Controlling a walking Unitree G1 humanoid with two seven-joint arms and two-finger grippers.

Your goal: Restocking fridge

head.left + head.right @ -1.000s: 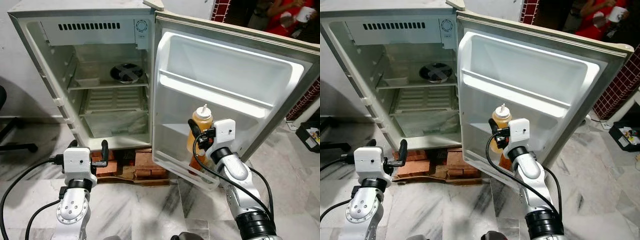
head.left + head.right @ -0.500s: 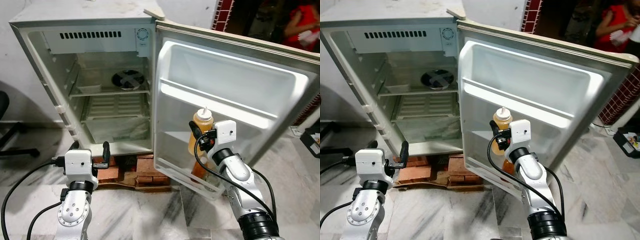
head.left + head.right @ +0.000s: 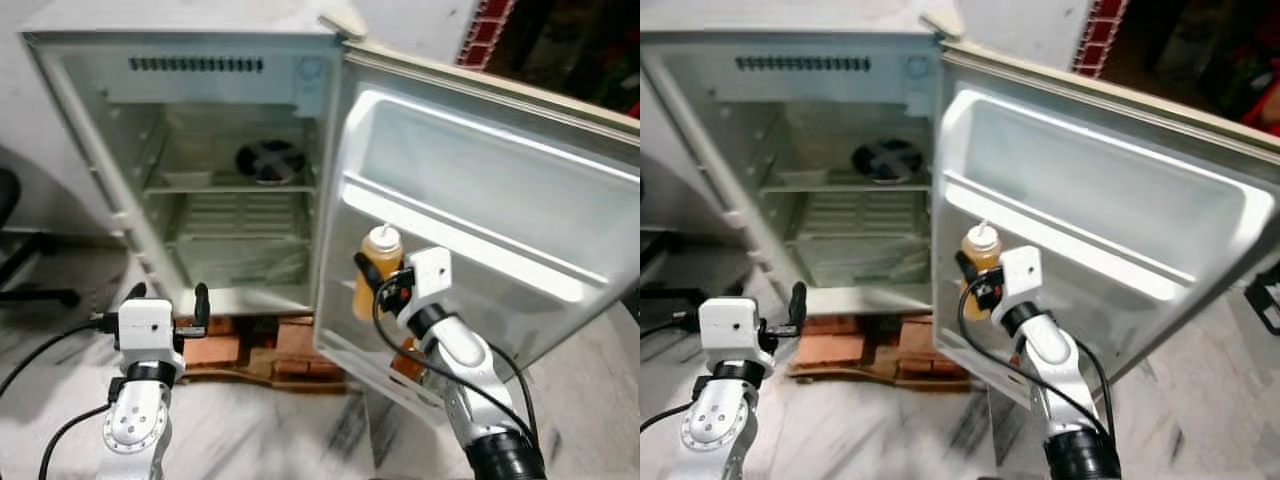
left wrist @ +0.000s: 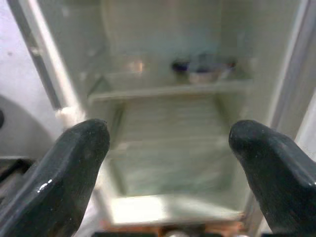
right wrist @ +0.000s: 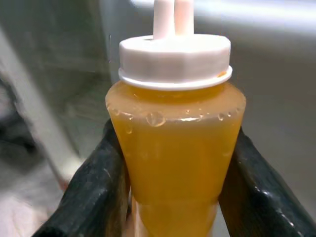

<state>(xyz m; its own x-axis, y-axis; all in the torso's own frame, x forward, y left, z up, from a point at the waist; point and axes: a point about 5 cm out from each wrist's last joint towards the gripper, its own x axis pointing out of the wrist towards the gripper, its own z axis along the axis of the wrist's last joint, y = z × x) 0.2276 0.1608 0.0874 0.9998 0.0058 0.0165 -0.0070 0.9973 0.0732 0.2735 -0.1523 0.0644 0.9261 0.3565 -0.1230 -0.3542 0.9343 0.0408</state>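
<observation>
Bottle [image 3: 376,280]: amber liquid, white cap and nozzle, upright, held in front of the inner face of the open fridge door [image 3: 520,200], below its upper shelf rail. Right wrist view shows both black fingers [image 5: 94,187] pressed against the bottle's sides below the shoulder; droplets visible inside under the cap.

Right gripper [image 3: 378,290]: closed around the bottle, arm reaching forward and up from the lower right. A second orange-brown item sits low in the door behind the arm; cannot tell what it is.

Fridge [image 3: 80,150]: door swung wide to the right, cabinet interior exposed. Dark round bowl [image 3: 270,160] on the upper shelf, toward the right. A small pale tray lies to the left of the bowl on the same shelf. Wire shelf below it, then a clear-fronted drawer at the bottom.

Fridge stands on bricks [image 3: 290,345] over a marble floor [image 3: 250,430].

Left gripper [image 3: 165,300]: low, in front of the fridge's bottom left corner, well apart from the bottle. Left wrist view shows its fingers [image 4: 74,158] spread wide, nothing between them, aimed at the cabinet shelves.

Frames somewhat blurred.
</observation>
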